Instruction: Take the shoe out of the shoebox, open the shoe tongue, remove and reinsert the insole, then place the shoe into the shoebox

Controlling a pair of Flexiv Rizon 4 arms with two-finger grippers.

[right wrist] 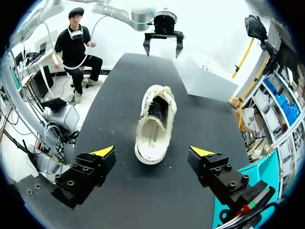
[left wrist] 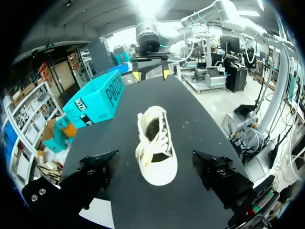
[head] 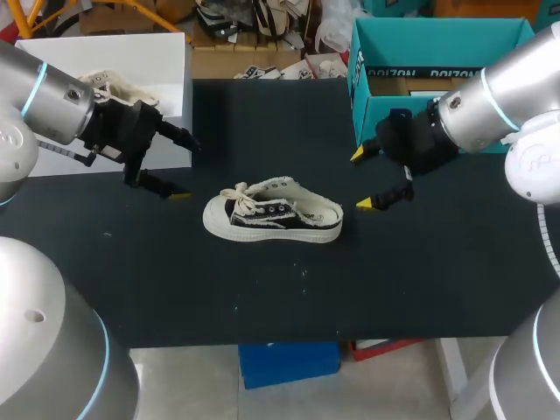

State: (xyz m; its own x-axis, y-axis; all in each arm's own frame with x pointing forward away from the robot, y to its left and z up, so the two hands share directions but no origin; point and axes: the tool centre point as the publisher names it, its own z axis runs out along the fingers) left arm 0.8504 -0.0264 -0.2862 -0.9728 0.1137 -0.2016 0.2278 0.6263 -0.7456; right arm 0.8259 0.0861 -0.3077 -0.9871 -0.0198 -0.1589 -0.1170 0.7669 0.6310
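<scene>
Shoe [head: 273,214]: on its sole on the table [head: 131,280], outside the teal shoebox [head: 437,44].
Long axis: runs gripper to gripper, with the toe toward the left gripper [head: 186,169] and the heel toward the right gripper [head: 360,179].
Left fingers: spread wide, holding nothing, near the toe.
Right fingers: spread wide, empty, near the heel.
Nearer arm: judged about equal.

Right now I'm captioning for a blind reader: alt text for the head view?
A shoe stands on the black table between the open left gripper and open right gripper. A white box sits back left, a teal box back right.
</scene>
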